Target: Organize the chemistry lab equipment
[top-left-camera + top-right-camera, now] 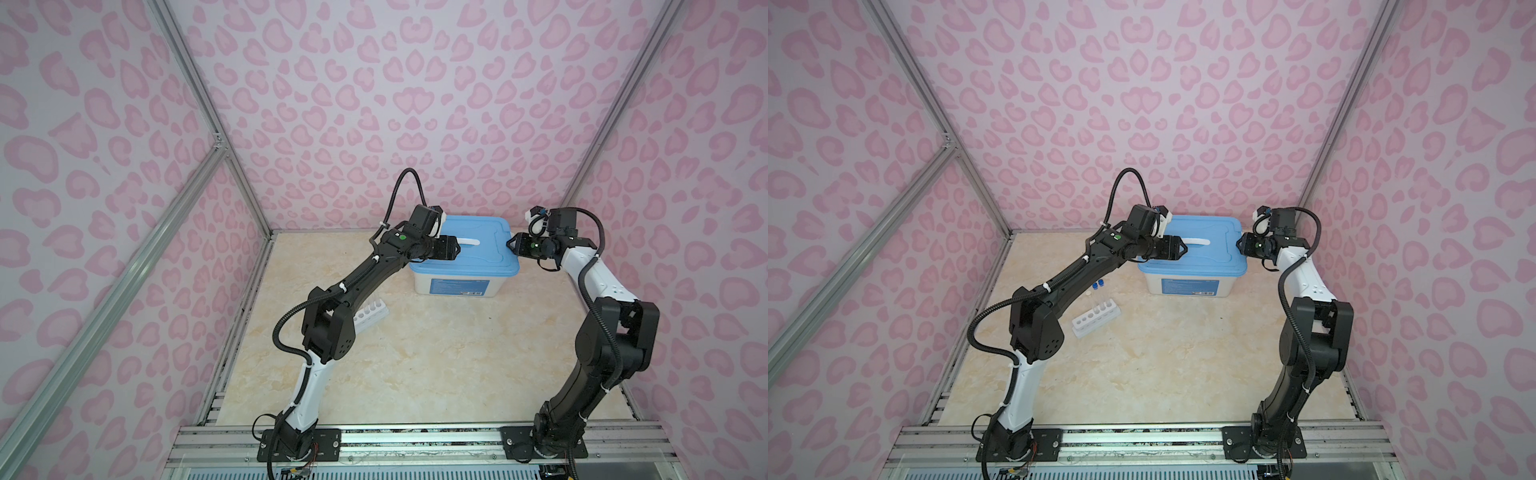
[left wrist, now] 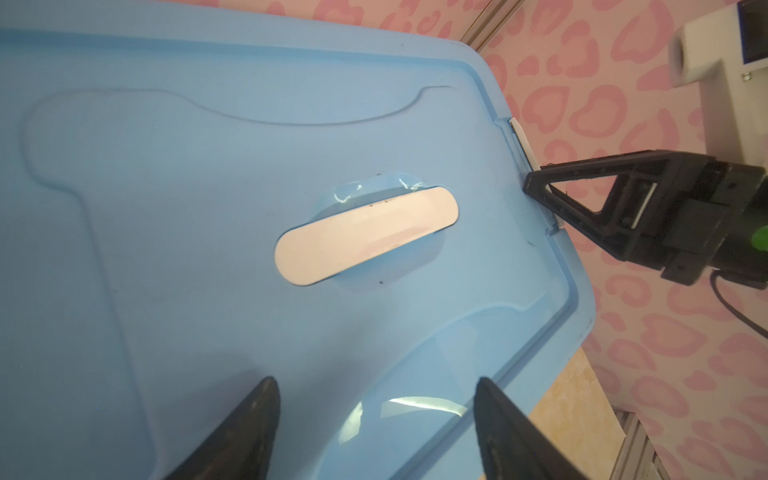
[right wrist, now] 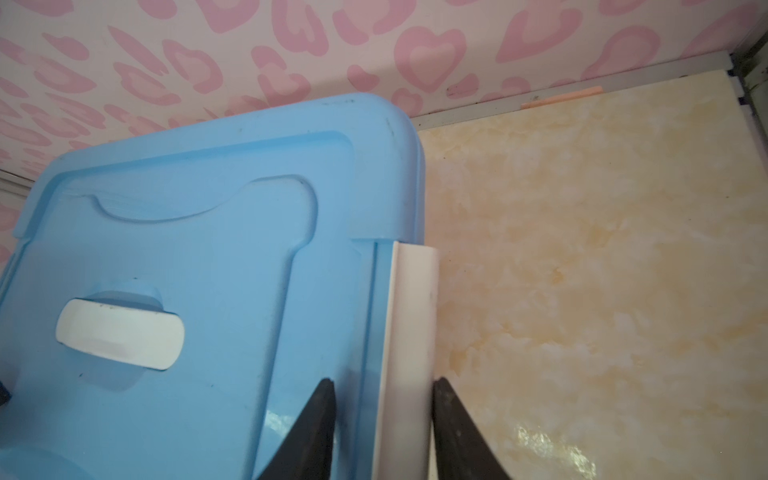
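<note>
Left pincer [image 2: 376,380]: we see it wide and holding nothing, over the blue lid [image 2: 166,208], with the white handle [image 2: 365,235] ahead of its tips.
Right pincer [image 3: 384,380]: narrower, astride the white latch [image 3: 413,311] at the lid's edge; we cannot tell whether it pinches.
Rack [image 1: 1096,318] with test tubes [image 1: 1097,285]: well nearer our base than the left pincer, beside that arm's elbow.

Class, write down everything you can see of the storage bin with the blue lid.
The storage bin is a white plastic box with a label on its front, closed by a light-blue lid with a white handle flat in its middle. It stands at the back of the table, by the wall. The right gripper straddles a white latch on the lid's edge; the open left gripper hovers over the lid.
</note>
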